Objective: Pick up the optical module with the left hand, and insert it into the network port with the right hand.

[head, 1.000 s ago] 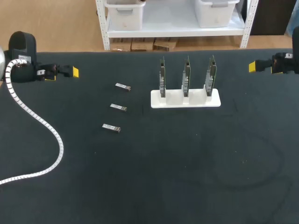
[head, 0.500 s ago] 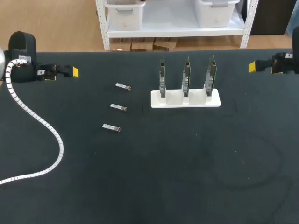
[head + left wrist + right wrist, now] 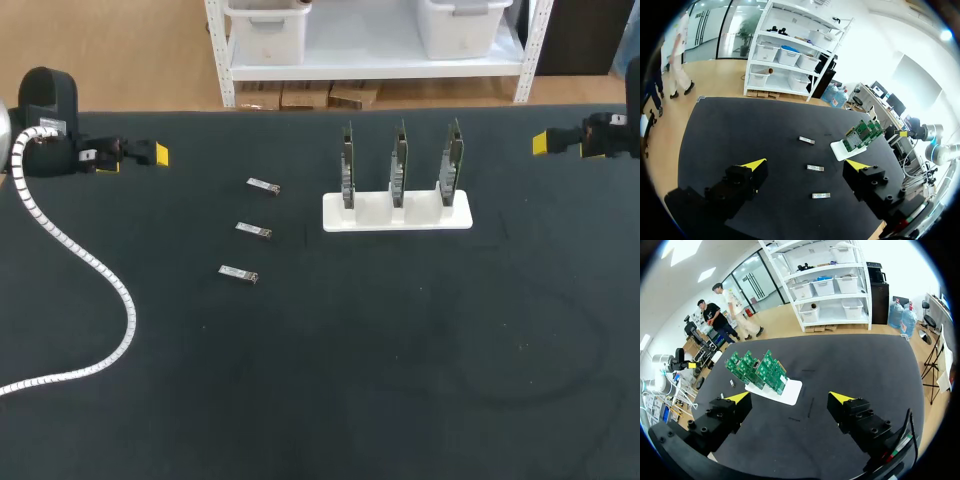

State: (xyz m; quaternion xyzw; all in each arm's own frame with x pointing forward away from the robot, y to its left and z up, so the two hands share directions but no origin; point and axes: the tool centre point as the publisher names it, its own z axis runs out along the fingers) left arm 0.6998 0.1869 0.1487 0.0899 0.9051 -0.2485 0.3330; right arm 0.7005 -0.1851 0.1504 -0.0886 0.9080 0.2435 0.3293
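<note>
While three optical modules [image 3: 253, 230] lie loose beside the card stand [image 3: 396, 212], left gripper [image 3: 806, 164] and right gripper [image 3: 790, 398] both sit wide open at the table's [image 3: 400, 360] far corners.

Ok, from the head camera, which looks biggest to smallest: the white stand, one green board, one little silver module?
1. white stand
2. green board, seen edge-on
3. silver module; all three modules look alike in size.

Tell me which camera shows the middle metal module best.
Head view: the middle module lies unobstructed left of the white stand. The left wrist view shows it obliquely, ahead of its tool; the right wrist view hardly shows it.
</note>
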